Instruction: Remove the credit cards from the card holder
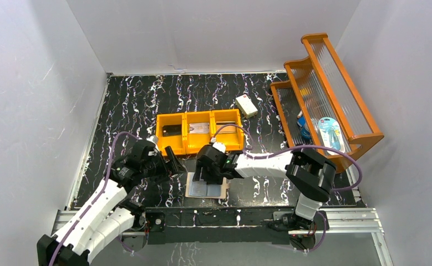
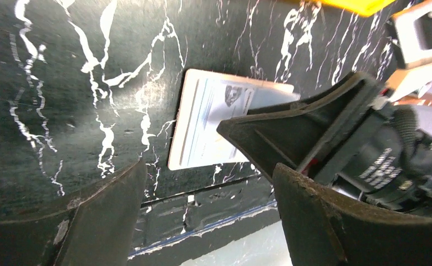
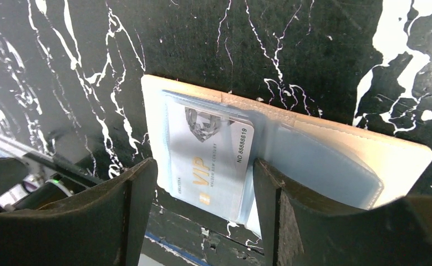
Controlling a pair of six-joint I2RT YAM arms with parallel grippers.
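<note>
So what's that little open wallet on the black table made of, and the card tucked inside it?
The open peach-pink bifold card holder looks like matte faux leather or soft vinyl; its flat, dull border suggests that. Its pale blue-grey pockets seem glossy clear plastic film: they shine and the card shows through. The silver-grey VIP card looks like stiff printed plastic, possibly coated paper.
</note>
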